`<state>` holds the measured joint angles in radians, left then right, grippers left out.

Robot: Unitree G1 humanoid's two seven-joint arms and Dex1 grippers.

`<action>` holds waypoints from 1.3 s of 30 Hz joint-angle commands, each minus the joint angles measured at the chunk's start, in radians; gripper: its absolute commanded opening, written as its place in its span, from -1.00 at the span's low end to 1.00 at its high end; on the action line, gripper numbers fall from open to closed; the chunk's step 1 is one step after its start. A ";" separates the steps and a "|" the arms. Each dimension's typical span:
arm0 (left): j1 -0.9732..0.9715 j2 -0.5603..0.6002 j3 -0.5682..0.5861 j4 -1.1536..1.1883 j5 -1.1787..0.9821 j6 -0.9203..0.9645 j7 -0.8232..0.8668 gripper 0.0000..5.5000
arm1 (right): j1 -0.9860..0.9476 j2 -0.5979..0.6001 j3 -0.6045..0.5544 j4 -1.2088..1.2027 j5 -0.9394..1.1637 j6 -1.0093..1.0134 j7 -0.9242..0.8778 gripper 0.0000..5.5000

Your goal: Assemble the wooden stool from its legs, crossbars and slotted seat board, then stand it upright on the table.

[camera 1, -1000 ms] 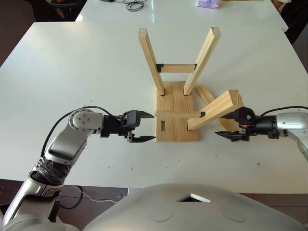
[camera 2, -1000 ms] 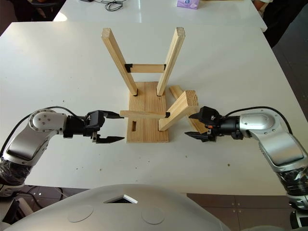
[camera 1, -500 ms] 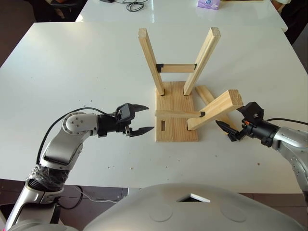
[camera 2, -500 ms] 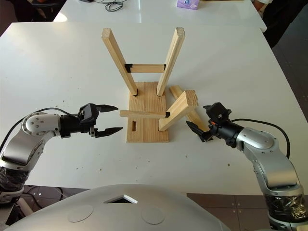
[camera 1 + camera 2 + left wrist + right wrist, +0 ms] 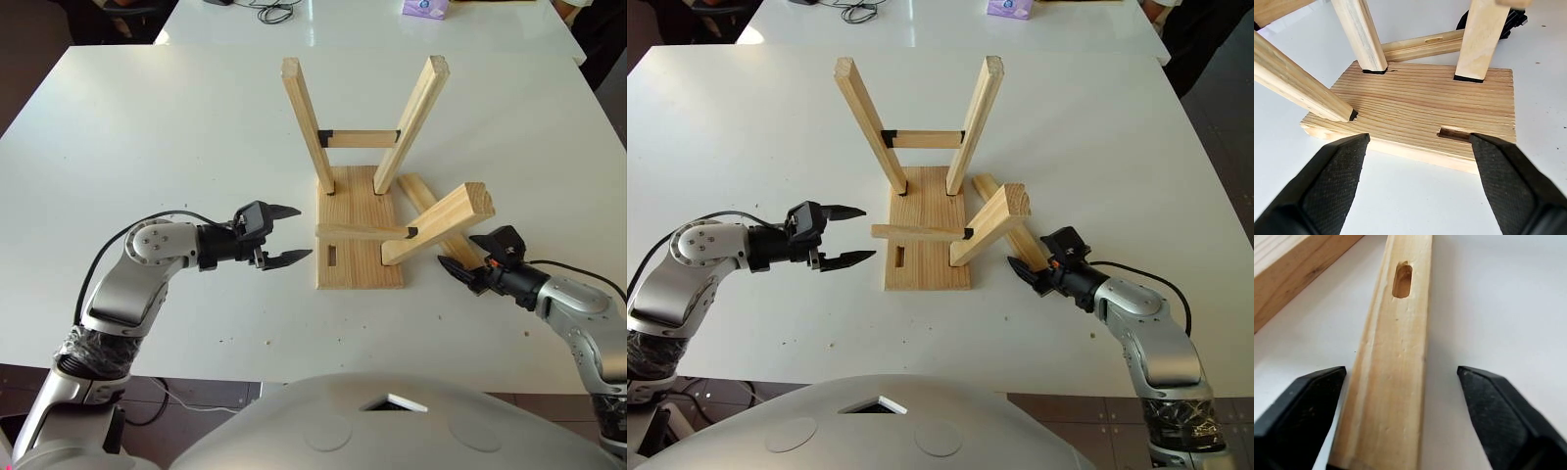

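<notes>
Left of the seat board [image 5: 359, 266], the left gripper [image 5: 302, 232] has pulled back from the board's near-left edge, where it sat close to the free end of the loose crossbar [image 5: 358, 232]. It now hangs a short way off with its fingers spread and nothing in them. Right of the board, the right gripper [image 5: 458, 262] has dropped lower and turned. Its jaws are apart and sit either side of the near end of the fourth leg [image 5: 1393, 362], which lies flat on the table just beside the board's right edge.

The board itself has not moved. Two legs [image 5: 307, 122] still stand in its far slots, joined by a crossbar [image 5: 361, 139]. The third leg [image 5: 441, 223] stands in the near-right slot, splayed like the others. The near-left slot [image 5: 334, 257] is open.

My reading is that the right arm is lining up to take the fourth leg while the left clears the way. The stool is about half built, and the third leg is already seated in its slot.

The white table [image 5: 147, 127] is glossy, with a few small specks near the board. Beyond the board stands a second white table with dark cables [image 5: 274, 10] and what looks like a lilac tissue pack [image 5: 424, 8], though it is cut off at the edge. The floor around the tables is dark.
</notes>
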<state>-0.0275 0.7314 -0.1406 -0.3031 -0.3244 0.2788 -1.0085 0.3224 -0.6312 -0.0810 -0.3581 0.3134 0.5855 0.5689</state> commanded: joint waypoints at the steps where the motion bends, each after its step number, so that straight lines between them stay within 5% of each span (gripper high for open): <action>1: -0.019 -0.012 0.013 0.012 0.000 0.003 0.012 0.38 | -0.007 0.011 -0.005 0.035 -0.025 -0.011 -0.017 0.25; 9: -0.040 0.017 0.109 0.097 -0.009 -0.020 0.008 0.38 | -0.031 -0.010 0.003 0.060 -0.045 -0.063 0.014 -0.23; 16: -0.146 0.009 0.204 0.158 -0.070 0.024 0.024 0.38 | -0.043 -0.021 -0.032 0.058 -0.042 -0.081 0.036 -0.25; 21: -0.305 -0.018 0.304 0.165 -0.201 0.152 0.092 0.38 | -0.094 -0.046 -0.161 0.056 0.003 -0.058 0.033 -0.25; 30: -0.564 -0.128 0.369 0.067 -0.531 0.444 0.248 0.38 | -0.307 -0.101 -0.537 -0.023 0.577 0.047 0.197 -0.25; 39: -0.616 -0.286 0.280 -0.100 -0.810 0.591 0.397 0.38 | -0.543 -0.195 -0.398 -0.137 0.974 0.227 0.219 -0.25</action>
<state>-0.6315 0.4645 0.1762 -0.3829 -1.1296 0.8587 -0.6332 -0.1537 -0.8014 -0.5341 -0.4760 1.2169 0.7696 0.7967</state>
